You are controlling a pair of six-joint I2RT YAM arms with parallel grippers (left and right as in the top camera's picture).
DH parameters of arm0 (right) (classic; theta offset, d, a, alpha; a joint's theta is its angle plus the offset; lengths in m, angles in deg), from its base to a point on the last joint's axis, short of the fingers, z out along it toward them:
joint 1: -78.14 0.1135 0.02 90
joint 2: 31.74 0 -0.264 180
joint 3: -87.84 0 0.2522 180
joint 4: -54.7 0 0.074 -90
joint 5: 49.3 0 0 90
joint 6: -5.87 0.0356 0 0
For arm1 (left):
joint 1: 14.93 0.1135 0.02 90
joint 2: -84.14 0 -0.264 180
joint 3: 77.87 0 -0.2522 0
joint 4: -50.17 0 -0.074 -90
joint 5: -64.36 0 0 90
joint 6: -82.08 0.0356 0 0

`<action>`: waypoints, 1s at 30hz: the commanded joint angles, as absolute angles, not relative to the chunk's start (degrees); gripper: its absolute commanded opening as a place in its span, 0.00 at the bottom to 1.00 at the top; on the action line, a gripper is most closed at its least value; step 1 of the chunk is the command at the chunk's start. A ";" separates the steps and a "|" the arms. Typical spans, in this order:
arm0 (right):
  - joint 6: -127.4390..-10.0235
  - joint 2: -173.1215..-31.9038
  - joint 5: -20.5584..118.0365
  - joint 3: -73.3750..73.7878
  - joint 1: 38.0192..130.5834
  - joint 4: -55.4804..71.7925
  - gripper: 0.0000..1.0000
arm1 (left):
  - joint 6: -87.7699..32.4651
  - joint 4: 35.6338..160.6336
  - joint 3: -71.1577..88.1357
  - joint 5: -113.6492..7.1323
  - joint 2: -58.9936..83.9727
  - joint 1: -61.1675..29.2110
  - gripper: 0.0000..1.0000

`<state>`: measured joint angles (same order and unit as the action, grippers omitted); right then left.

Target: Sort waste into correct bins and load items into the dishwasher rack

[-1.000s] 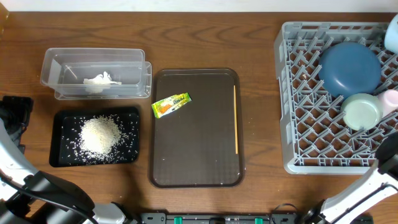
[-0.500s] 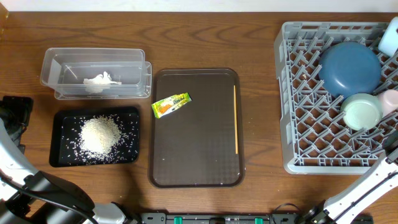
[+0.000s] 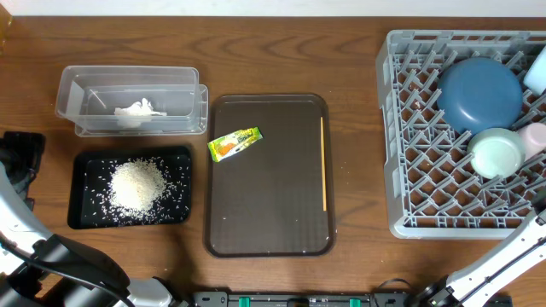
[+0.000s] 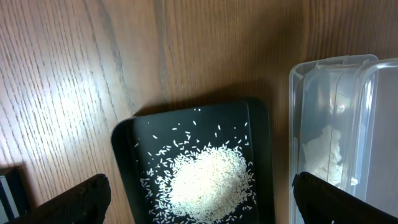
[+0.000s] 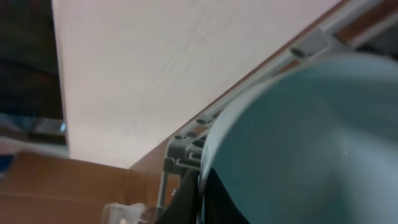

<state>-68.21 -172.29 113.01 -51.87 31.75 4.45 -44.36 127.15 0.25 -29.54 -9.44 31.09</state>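
Observation:
The grey rack (image 3: 426, 188) at the right holds the dark-blue dish (image 3: 479, 92), the teal bowl (image 3: 497, 152) and the pinkish cup (image 3: 536, 138). My right gripper (image 5: 200, 186) is shut on the rim of the small light-blue bowl (image 5: 311, 137), which sits over the rack's far right edge (image 3: 537, 72). The rice heap (image 3: 136, 185) lies in the black tray (image 3: 85, 166). The tissue (image 3: 139, 112) lies in the clear tub (image 3: 128, 78). The wrapper (image 3: 235, 143) and the wooden stick (image 3: 322, 162) lie on the brown tray (image 3: 273, 205). My left gripper (image 4: 199, 190) is open and empty, left of the black tray.
The left wrist view shows the rice (image 4: 208, 177), the black tray (image 4: 124, 155) and the clear tub (image 4: 298, 124) side by side on the wooden table. The right arm (image 3: 503, 256) reaches in at the bottom right, beside the rack's front edge.
The light-blue bowl has moved from the rack's far right corner a little toward the front along the right edge. The left arm has not moved.

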 commanded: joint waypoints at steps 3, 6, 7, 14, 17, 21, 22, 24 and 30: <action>-71.09 -172.14 100.99 -51.96 30.52 -3.42 0.05 | -45.11 127.50 -0.84 -29.02 -8.44 31.29 0.96; -73.06 -170.43 90.06 -51.96 30.43 -9.19 0.05 | -45.11 127.50 -0.84 -29.02 -8.44 31.29 0.96; -73.04 -169.73 86.63 -51.96 30.43 -10.48 0.06 | -45.11 127.52 -0.84 -29.02 -8.44 31.29 0.96; -69.17 -164.03 72.36 -51.96 30.43 -15.55 0.14 | -45.11 127.50 -0.84 -29.02 -8.44 31.29 0.96; -67.31 -161.56 70.76 -51.96 30.50 -17.58 0.19 | -45.11 127.52 -0.84 -29.02 -8.44 31.29 0.96; -64.78 -157.84 68.27 -51.96 30.72 -19.85 0.22 | -45.11 127.50 -0.84 -29.02 -8.44 31.29 0.96; -63.84 -156.47 67.18 -51.96 30.76 -20.36 0.22 | -45.11 127.50 -0.84 -29.02 -8.44 31.29 0.96; -62.37 -153.78 64.86 -51.96 31.11 -21.06 0.23 | -45.11 127.52 -0.84 -29.02 -8.44 31.29 0.96; -61.19 -145.80 61.67 -51.96 34.24 -21.67 0.19 | -45.11 127.52 -0.84 -29.02 -8.44 31.29 0.96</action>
<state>-62.92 -149.95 64.20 -51.71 31.68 -21.47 -44.36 127.15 0.25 -29.54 -9.44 31.09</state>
